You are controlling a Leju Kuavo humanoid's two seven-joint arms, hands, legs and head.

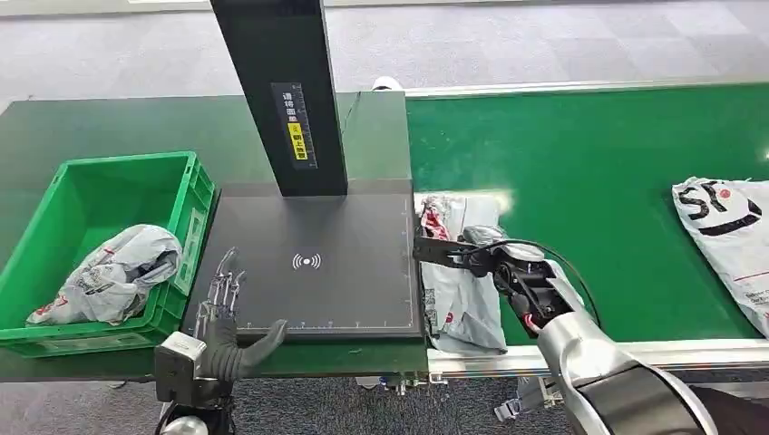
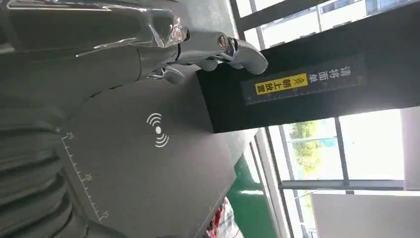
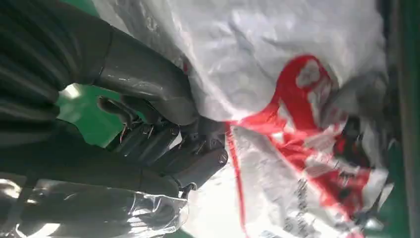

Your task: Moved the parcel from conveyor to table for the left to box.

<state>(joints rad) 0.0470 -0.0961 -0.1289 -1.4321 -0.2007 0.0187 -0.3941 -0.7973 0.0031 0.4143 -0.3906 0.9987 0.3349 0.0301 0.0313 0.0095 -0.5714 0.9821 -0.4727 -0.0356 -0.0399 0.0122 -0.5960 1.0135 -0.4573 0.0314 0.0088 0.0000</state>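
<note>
Parcel [image 1: 462, 290]: crumpled white-grey poly mailer, red print, lying flat on the green conveyor [image 1: 589, 181] at its near edge, just beside the table [image 1: 317, 263]; possibly overlapping its edge.

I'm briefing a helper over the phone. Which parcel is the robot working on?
Find the green conveyor; the parcel lies at its near left end, beside the dark scanner pad. Unlike the other bags, the right robot hand is over it.

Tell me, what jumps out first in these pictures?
The bright green conveyor on the right, with a crinkly white-and-red parcel at its near edge under the right hand. On the left, a green box already holds another grey parcel.
</note>
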